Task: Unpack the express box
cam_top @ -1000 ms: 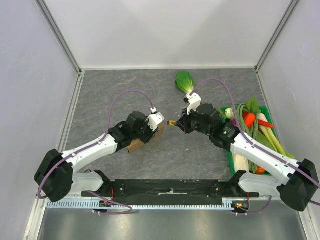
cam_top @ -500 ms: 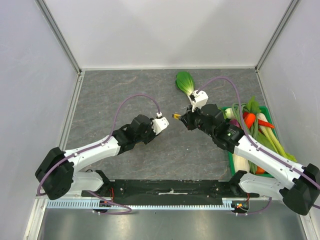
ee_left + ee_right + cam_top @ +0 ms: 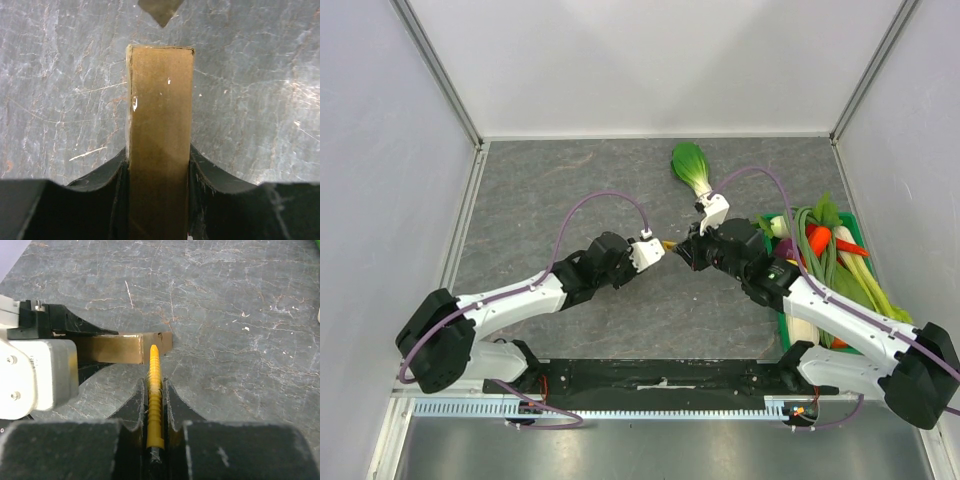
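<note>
Opening step: the left tool (image 3: 159, 155) clamps the express box (image 3: 160, 100) by its long sides over the middle of the counter (image 3: 570, 170). The right tool (image 3: 156, 386) pinches a yellow ridged cutter (image 3: 154, 365), its tip apparently touching the box's end. Next, the tip needs drawing steadily along a seam.

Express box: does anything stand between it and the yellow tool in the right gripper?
Nothing visible does. The yellow tool, clamped in the right gripper, points straight at the free end of the express box, with no object between them. The left gripper holds the box further back, clear of that end.
</note>
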You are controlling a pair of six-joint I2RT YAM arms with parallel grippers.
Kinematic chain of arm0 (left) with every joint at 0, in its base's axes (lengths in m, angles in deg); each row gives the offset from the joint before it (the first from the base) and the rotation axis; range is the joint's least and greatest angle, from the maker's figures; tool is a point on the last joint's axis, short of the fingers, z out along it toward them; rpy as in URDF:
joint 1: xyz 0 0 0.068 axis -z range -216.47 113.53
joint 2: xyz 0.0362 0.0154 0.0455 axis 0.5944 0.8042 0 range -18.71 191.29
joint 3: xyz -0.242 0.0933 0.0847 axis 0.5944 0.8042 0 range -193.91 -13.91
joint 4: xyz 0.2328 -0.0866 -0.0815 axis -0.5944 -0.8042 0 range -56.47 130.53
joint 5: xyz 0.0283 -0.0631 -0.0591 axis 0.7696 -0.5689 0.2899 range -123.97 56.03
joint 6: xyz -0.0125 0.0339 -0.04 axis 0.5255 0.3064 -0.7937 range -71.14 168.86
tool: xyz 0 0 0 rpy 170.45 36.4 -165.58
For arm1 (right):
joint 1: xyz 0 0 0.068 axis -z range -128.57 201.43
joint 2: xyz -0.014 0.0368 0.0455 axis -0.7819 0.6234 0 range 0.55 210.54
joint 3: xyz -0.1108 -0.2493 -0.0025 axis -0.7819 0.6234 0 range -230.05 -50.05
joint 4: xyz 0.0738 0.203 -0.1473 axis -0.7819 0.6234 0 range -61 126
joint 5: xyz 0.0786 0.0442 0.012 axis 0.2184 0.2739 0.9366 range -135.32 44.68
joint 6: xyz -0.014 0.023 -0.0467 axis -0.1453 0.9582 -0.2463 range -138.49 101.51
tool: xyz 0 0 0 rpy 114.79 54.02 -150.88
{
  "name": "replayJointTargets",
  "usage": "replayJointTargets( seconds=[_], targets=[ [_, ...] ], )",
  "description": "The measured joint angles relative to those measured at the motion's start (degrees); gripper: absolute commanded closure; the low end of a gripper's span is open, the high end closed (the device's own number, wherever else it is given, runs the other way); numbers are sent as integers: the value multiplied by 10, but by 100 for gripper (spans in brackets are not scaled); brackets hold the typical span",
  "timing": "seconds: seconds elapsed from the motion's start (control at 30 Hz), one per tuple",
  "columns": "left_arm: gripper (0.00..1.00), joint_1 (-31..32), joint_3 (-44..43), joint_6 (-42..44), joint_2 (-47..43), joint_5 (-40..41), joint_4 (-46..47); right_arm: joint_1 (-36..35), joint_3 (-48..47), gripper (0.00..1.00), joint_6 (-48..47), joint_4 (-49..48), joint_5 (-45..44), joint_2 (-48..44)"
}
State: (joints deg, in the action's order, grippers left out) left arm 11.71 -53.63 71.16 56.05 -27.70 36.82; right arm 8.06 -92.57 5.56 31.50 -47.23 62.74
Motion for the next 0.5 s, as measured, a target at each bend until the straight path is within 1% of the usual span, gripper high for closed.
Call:
replayJointTargets(
  seconds=[0.23, 0.5],
  targets=[
    [75, -1, 8, 0, -22, -54, -16, 3, 26, 100, 10, -53, 12, 0],
    [76, -1, 8, -1, -24, -69, -21, 16, 35, 100, 24, -84, 38, -7]
  ],
)
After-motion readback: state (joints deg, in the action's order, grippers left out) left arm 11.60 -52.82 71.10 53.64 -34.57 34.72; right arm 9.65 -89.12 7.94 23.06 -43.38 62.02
